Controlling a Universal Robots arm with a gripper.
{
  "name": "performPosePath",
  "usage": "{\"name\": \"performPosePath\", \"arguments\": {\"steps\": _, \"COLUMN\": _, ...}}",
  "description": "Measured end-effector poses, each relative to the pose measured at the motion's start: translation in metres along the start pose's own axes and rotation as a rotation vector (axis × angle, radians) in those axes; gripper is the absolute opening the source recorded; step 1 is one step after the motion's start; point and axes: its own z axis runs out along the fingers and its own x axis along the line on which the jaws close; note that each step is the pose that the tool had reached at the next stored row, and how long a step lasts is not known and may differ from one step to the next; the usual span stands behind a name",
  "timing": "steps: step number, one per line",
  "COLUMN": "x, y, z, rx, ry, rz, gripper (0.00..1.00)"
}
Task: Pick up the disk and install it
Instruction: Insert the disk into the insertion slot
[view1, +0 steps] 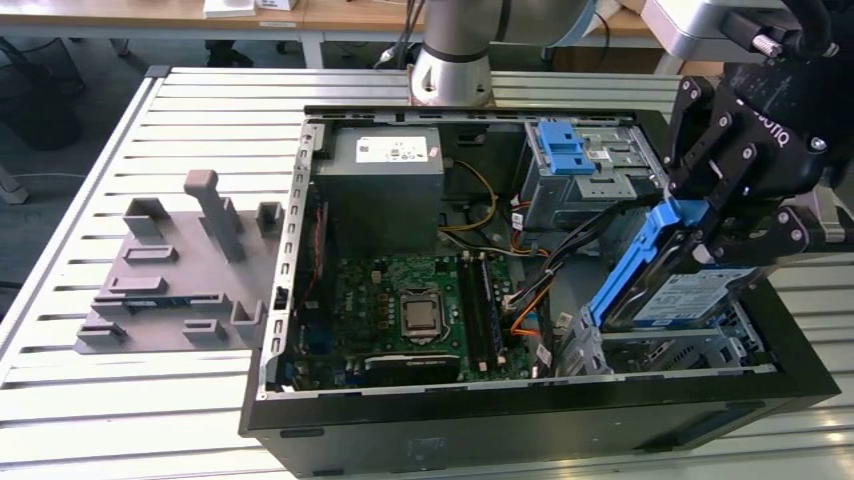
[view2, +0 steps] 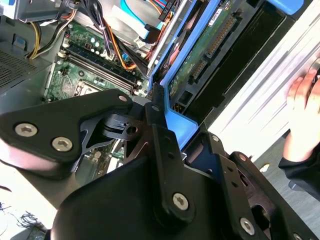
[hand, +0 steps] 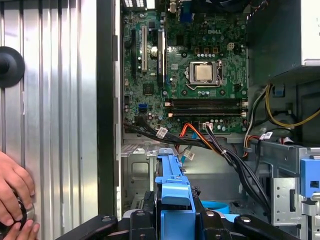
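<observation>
One big slatted metal table (view1: 200, 100) carries the whole job, and on it sits the open PC case (view1: 507, 412), side panel off. Inside, at the far end, is the grey PSU box (view1: 387, 190), w/ the green mobo (view1: 400, 310) nearer the camera. Out on the exterior view's left the grey plastic stand (view1: 174, 270) stands alone, well apart from the action.

Now the arm. The gripper (view1: 707, 225) is over the case corner on the exterior view's right, clenched on the disk (view1: 687, 295). It pinches the top end of the blue rail (view1: 641, 255), label side showing. The disk hangs tilted, its lower end right at the metal drive cage (view1: 667, 352); can't tell if they touch. In the first wrist view the rail sits squarely in the grip, w/ the cage slot beyond it.

Judged from here, the step in hand is seating the disk, approx halfway through the task. Doing it well means rails parallel w/ the cage guides, no twist, and the tilt taken out so nothing jams. The orange and black cables (view1: 527, 300) run just beside the cage, so they're a snag risk. A person's hand (hand: 12, 197) rests on the table outside the case wall, clear of the gripper.
</observation>
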Motion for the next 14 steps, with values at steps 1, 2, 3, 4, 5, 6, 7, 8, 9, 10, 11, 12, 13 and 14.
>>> {"name": "performPosePath", "arguments": {"steps": 1, "x": 0.0, "y": 0.0, "z": 0.0004, "rx": 0.0, "ry": -0.0001, "rz": 0.0, "gripper": 0.36}}
{"name": "performPosePath", "arguments": {"steps": 2, "x": 0.0, "y": 0.0, "z": 0.0007, "rx": 0.0, "ry": -0.0001, "rz": 0.0, "gripper": 0.36}}
{"name": "performPosePath", "arguments": {"steps": 3, "x": 0.0, "y": 0.0, "z": 0.001, "rx": 0.0, "ry": 0.0, "rz": 0.0, "gripper": 0.36}}
{"name": "performPosePath", "arguments": {"steps": 4, "x": 0.0, "y": 0.0, "z": 0.0014, "rx": 0.0, "ry": 0.0, "rz": 0.0, "gripper": 0.36}}
{"name": "performPosePath", "arguments": {"steps": 5, "x": 0.0, "y": 0.0, "z": 0.0018, "rx": 0.0, "ry": -0.0001, "rz": 0.0, "gripper": 0.36}}
{"name": "performPosePath", "arguments": {"steps": 6, "x": 0.0, "y": 0.0, "z": 0.0021, "rx": 0.0, "ry": -0.0001, "rz": 0.0, "gripper": 0.36}}
{"name": "performPosePath", "arguments": {"steps": 7, "x": 0.0, "y": -0.0001, "z": 0.0025, "rx": 0.0, "ry": -0.0001, "rz": 0.0, "gripper": 0.36}}
{"name": "performPosePath", "arguments": {"steps": 8, "x": 0.0, "y": -0.0001, "z": 0.0028, "rx": 0.0, "ry": 0.0, "rz": 0.0, "gripper": 0.36}}
{"name": "performPosePath", "arguments": {"steps": 9, "x": 0.0, "y": -0.0001, "z": 0.0032, "rx": 0.0, "ry": 0.0, "rz": 0.0, "gripper": 0.36}}
{"name": "performPosePath", "arguments": {"steps": 10, "x": 0.0, "y": -0.0001, "z": 0.0035, "rx": 0.0, "ry": 0.0, "rz": 0.0, "gripper": 0.36}}
{"name": "performPosePath", "arguments": {"steps": 11, "x": 0.0, "y": -0.0001, "z": 0.0039, "rx": 0.0, "ry": 0.0, "rz": 0.0, "gripper": 0.36}}
{"name": "performPosePath", "arguments": {"steps": 12, "x": 0.0, "y": -0.0001, "z": 0.0042, "rx": 0.0, "ry": 0.0, "rz": 0.0, "gripper": 0.36}}
{"name": "performPosePath", "arguments": {"steps": 13, "x": 0.0, "y": -0.0001, "z": 0.0046, "rx": 0.0, "ry": 0.0, "rz": 0.0, "gripper": 0.36}}
{"name": "performPosePath", "arguments": {"steps": 14, "x": 0.0, "y": -0.0001, "z": 0.0049, "rx": 0.0, "ry": 0.0, "rz": 0.0, "gripper": 0.36}}
